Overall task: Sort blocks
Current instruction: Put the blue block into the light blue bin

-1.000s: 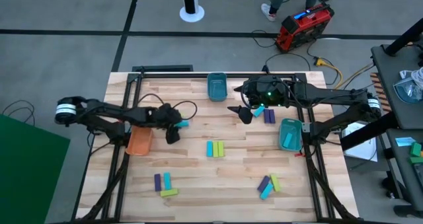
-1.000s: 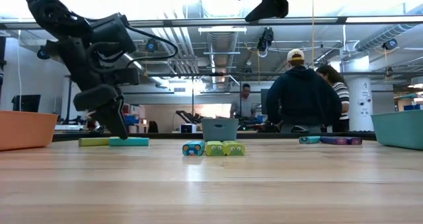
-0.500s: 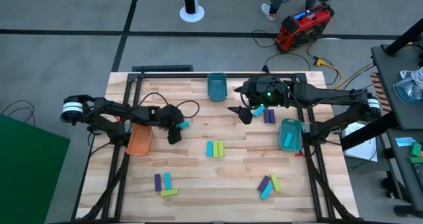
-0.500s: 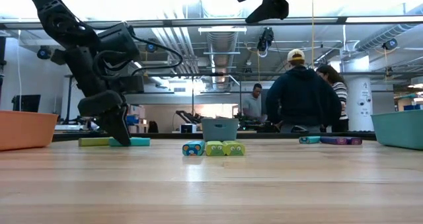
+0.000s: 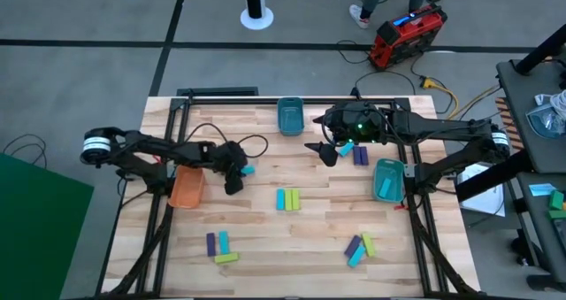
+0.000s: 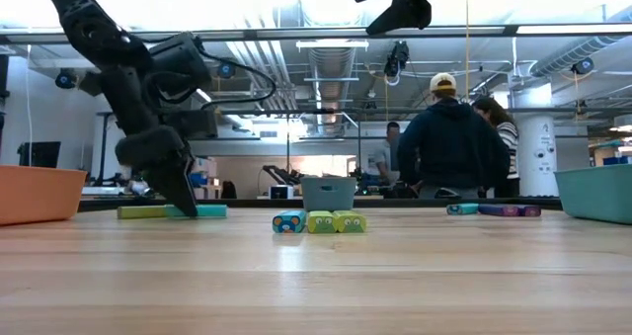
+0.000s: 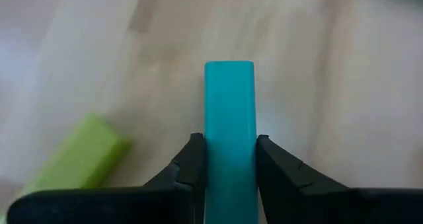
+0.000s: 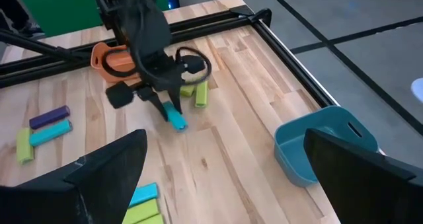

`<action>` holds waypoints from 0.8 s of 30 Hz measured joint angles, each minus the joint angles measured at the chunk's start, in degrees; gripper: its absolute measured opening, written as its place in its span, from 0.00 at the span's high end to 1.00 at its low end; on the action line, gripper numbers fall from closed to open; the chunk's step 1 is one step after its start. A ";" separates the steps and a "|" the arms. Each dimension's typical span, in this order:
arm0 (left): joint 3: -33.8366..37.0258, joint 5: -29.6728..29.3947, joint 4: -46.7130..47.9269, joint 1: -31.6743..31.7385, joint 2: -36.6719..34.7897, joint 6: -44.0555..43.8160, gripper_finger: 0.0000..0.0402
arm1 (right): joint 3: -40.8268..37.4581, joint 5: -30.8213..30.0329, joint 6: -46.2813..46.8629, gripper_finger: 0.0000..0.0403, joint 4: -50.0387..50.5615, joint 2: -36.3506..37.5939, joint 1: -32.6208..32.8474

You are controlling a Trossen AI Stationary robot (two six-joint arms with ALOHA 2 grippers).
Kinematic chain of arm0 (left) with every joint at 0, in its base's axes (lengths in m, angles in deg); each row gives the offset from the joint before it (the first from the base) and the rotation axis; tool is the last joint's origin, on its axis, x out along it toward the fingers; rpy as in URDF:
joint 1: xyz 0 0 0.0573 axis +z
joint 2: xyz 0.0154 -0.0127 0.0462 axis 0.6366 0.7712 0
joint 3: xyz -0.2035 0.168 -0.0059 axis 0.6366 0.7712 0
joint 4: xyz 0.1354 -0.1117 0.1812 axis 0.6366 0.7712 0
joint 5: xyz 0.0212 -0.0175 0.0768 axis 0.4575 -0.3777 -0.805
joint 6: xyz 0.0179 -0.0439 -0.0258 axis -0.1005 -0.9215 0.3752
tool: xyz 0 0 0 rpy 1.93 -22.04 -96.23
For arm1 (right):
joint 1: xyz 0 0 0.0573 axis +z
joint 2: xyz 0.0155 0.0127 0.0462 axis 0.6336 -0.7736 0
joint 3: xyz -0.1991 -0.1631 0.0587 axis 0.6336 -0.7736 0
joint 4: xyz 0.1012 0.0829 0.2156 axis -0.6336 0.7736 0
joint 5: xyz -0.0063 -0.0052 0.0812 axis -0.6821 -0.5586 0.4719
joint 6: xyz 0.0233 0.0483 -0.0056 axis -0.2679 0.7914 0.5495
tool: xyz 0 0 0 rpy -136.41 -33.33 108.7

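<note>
The table (image 5: 265, 247) is pale wooden planking with a black frame along its far edge, standing on a grey floor; a red case (image 5: 405, 33) sits on the floor beyond the far right corner. In the low view the room behind is an open workshop with ceiling ducts, and people (image 6: 449, 137) stand there with their backs turned.

An orange bin (image 5: 186, 188) sits at the left edge, one teal bin (image 5: 290, 116) at the far edge and another teal bin (image 5: 387, 178) at the right edge.

The blocks are small bars in yellow-green, cyan and purple. A cyan block (image 7: 229, 125) lies on the table left of centre, near the orange bin, with the left end effector (image 7: 226, 159) clamped on its sides and a green block (image 7: 82, 154) just beside it. Three blocks (image 5: 287, 198) lie side by side mid-table. Other clusters (image 5: 360, 155) lie near the front left corner (image 5: 219, 245), the front right (image 5: 359, 246), and beside the right end effector.

The right end effector (image 8: 218, 168) hangs above the far right part of the table, fingers wide apart.
</note>
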 joint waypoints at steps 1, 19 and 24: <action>-0.91 0.47 0.24 -0.01 -0.87 0.03 0.81 | 0.00 0.00 0.06 0.01 -0.06 0.00 0.00; -26.48 -6.21 9.96 0.05 -4.16 16.91 0.81 | -0.04 7.58 48.12 0.01 -1.98 -9.87 -3.19; -29.47 -6.00 10.01 0.01 -3.16 18.63 0.81 | -0.09 9.75 49.40 0.01 -7.36 -12.50 -3.13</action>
